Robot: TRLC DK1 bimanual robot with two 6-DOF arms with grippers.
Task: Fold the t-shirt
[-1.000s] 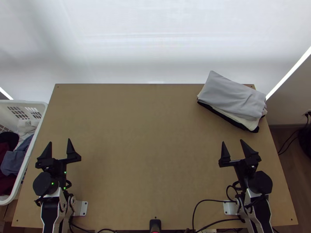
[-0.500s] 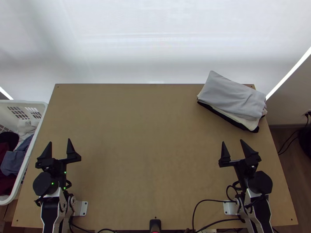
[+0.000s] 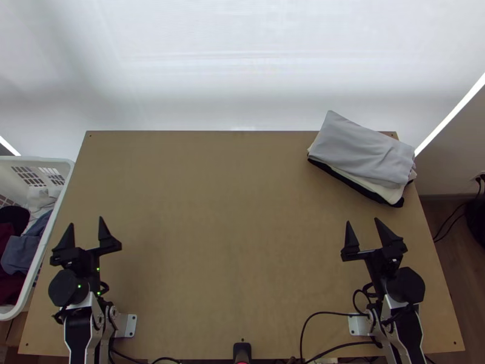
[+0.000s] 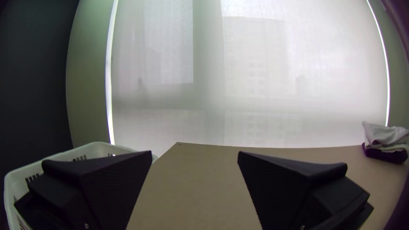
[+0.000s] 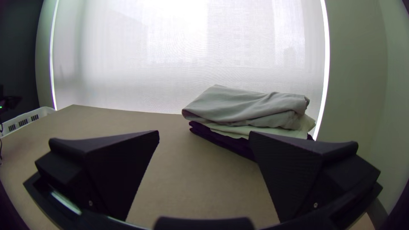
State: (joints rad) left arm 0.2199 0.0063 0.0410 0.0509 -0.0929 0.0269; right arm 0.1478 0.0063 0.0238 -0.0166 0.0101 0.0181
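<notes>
My left gripper (image 3: 86,225) is open over the table's near left part, beside the basket, with nothing between its fingers. In the left wrist view the left gripper (image 4: 194,152) has its two fingers wide apart. The right gripper (image 3: 362,224) stands open at the near right, nearer the arms' bases than the cloth pile. The right wrist view gives the right gripper (image 5: 204,133) with bare space between its fingers. Folded cloths lie stacked at the far right corner: a light grey one (image 3: 364,148) on top, a cream one (image 3: 388,193) under it, a black one (image 3: 351,182) lowest.
The wooden table (image 3: 230,212) lies bare between the arms. A white basket (image 3: 51,233) at the left edge holds bunched cloths, among them a blue-grey one (image 3: 21,252) and a dark red one (image 3: 7,285). Black cables (image 3: 309,321) run along the near edge by the right base.
The left gripper has shifted slightly left, toward the basket, still open. The right arm and the stacked cloths have kept their places.
</notes>
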